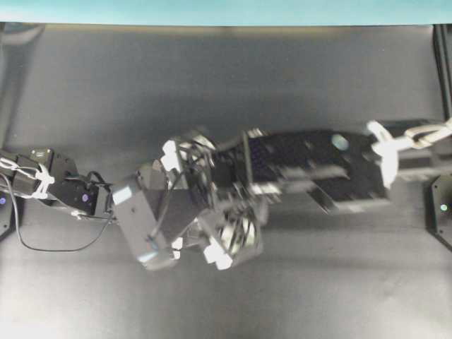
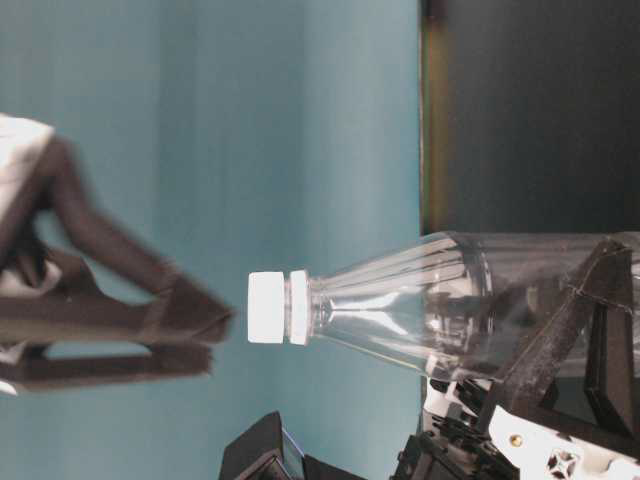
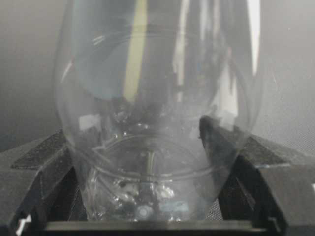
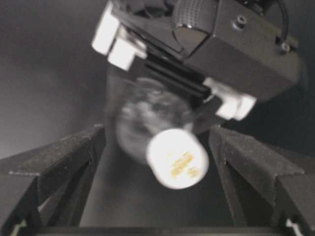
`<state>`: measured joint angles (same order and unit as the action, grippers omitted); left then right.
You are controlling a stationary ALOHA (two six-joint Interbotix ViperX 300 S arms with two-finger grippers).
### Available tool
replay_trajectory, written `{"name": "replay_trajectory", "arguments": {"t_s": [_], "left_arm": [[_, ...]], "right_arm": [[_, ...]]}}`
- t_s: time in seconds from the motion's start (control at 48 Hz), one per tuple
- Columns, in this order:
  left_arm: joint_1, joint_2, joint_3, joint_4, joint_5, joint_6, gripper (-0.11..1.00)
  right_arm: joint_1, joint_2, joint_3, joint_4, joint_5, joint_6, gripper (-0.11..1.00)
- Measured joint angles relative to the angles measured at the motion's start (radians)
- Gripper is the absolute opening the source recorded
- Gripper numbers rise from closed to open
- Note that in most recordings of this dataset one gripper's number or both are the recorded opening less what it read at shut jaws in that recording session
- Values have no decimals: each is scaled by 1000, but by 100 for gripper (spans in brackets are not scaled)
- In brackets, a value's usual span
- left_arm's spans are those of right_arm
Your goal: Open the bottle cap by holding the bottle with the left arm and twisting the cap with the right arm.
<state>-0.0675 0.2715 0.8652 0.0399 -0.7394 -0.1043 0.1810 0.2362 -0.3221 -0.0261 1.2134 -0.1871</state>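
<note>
The clear bottle (image 2: 430, 300) is held on the table, its body filling the left wrist view (image 3: 157, 98). My left gripper (image 3: 133, 128) is shut on its lower body, one finger (image 3: 231, 152) on each side; it also shows in the overhead view (image 1: 198, 205). The white bottle cap (image 2: 268, 308) is on the neck and points at my right gripper (image 2: 210, 338). In the right wrist view the cap (image 4: 178, 158) lies between the open fingers (image 4: 246, 162) of my right gripper (image 4: 156, 132), with a gap on both sides. The right gripper (image 1: 236, 176) meets the left one mid-table.
The dark table (image 1: 226, 85) lies under both arms. A teal wall (image 1: 226, 10) runs along the far edge. The left arm's loose black cable (image 1: 49, 247) hangs over the table at the left. A black base (image 1: 441, 205) stands at the right edge.
</note>
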Motion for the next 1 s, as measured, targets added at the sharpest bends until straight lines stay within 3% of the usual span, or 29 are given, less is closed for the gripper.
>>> {"name": "replay_trajectory", "arguments": {"t_s": [0.187, 0.292, 0.396, 0.604, 0.792, 1.0], "left_arm": [[0, 0, 0, 0, 0, -2, 80], [0, 0, 0, 2, 0, -2, 80], [0, 0, 0, 0, 0, -2, 80], [2, 0, 0, 0, 0, -2, 80], [0, 0, 0, 0, 0, -2, 80], [0, 0, 0, 0, 0, -2, 80]], "right_arm": [[-34, 6, -127, 0, 144, 545, 81], [-66, 38, -198, 0, 265, 738, 81], [-98, 74, -258, 3, 357, 848, 81], [-107, 137, -354, 51, 428, 974, 80], [-94, 173, -359, 74, 426, 982, 80], [-87, 193, -299, 77, 397, 980, 80]]}}
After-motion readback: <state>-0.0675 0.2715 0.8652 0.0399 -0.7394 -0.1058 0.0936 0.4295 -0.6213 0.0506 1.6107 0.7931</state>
